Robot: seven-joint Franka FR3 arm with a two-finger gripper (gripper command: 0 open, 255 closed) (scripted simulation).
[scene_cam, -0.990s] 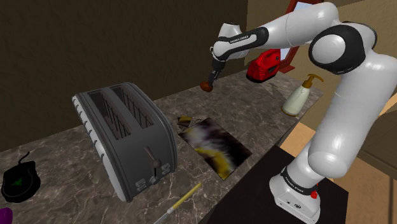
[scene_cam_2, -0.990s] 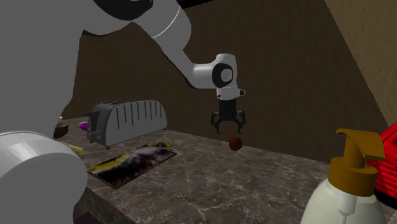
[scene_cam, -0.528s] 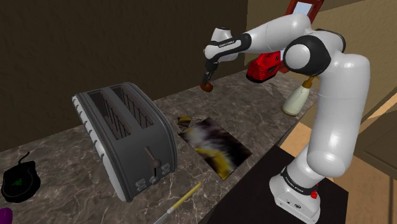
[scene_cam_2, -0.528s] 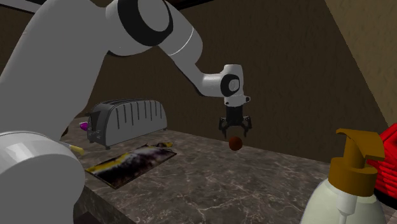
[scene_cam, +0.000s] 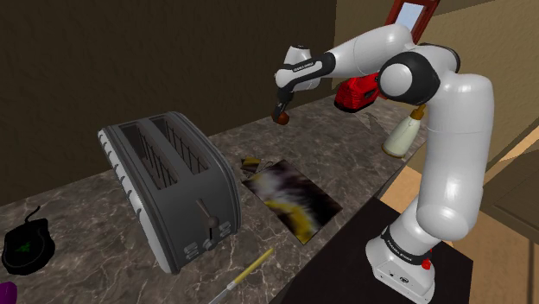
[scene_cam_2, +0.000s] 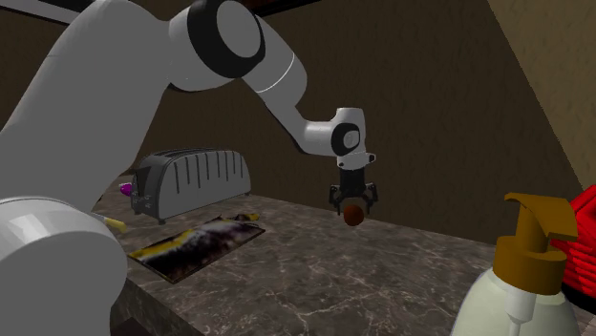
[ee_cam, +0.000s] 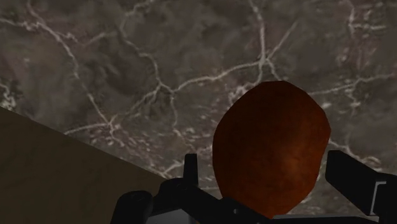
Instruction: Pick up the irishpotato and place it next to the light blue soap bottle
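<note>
The potato (ee_cam: 270, 149) sits just below the hand (scene_cam_2: 352, 201), between its spread fingers and not yet gripped, its long axis crossing their closing line.

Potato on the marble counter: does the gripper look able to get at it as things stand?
Probably yes. The gripper hangs right over the potato, and in the wrist view its open fingers stand either side of it, with nothing else on the counter close by.
</note>
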